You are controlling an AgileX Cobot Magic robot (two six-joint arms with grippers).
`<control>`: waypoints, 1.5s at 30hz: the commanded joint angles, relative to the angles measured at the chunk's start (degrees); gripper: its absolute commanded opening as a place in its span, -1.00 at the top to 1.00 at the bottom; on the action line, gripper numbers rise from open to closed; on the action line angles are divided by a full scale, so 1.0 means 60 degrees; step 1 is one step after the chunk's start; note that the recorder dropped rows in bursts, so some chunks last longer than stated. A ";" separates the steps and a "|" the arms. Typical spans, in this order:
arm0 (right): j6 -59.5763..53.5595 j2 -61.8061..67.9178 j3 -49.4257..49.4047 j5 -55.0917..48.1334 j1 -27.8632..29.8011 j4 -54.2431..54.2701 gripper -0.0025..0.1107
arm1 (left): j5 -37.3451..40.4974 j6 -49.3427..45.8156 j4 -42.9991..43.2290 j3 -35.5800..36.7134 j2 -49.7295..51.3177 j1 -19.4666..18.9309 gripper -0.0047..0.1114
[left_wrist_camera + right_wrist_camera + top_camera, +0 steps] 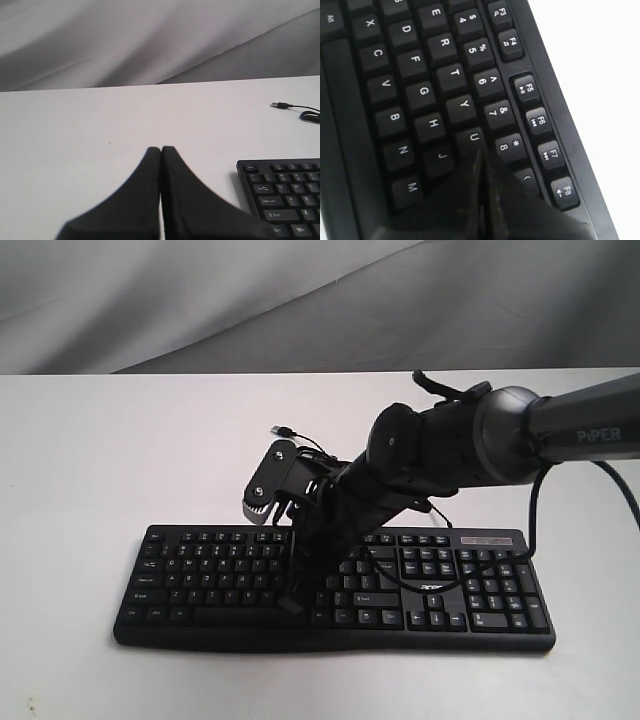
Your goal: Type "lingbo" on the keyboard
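Only your right wrist cam shows right gripper (481,153) pinched together by the U key (472,137); left gripper (161,149) too. The keyboard (210,575) runs side-to-side, numpad (500,590) right.

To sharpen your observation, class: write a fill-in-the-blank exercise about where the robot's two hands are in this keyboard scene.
The right hand has its fingers pressed ___. The visible letter key nearest its tip is ___. The left hand is beside the keyboard, above the white ___.
Missing words: together; U; table.
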State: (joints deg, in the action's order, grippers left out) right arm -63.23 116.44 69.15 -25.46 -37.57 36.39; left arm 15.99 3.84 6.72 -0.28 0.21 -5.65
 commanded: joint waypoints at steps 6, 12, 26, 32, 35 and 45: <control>-0.0126 0.0207 0.0054 0.0047 0.0053 0.0098 0.96 | -0.0121 0.0020 -0.0001 0.0046 -0.0035 -0.0028 0.91; -0.0126 -0.0074 0.0054 0.0026 0.0053 0.0098 0.96 | -0.0121 0.0020 -0.0001 0.0046 -0.0035 -0.0028 0.91; -0.0121 -0.0468 0.0054 -0.0283 -0.0819 0.0384 0.96 | -0.0121 0.0020 -0.0001 0.0046 -0.0035 -0.0028 0.91; -0.0121 -0.0269 0.0002 -0.0296 -0.0868 0.0407 0.96 | -0.0121 0.0020 -0.0001 0.0046 -0.0035 -0.0028 0.91; -0.0100 -0.0254 0.0002 -0.0277 -0.0868 0.0321 0.96 | -0.0121 0.0020 -0.0001 0.0046 -0.0035 -0.0028 0.91; -0.0100 -0.0022 0.0002 -0.0246 -0.0824 0.0279 0.96 | -0.0121 0.0020 -0.0001 0.0046 -0.0035 -0.0028 0.91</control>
State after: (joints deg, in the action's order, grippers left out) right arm -63.45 116.38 69.15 -27.05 -42.64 38.51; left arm 15.99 3.84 6.72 -0.28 0.21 -5.65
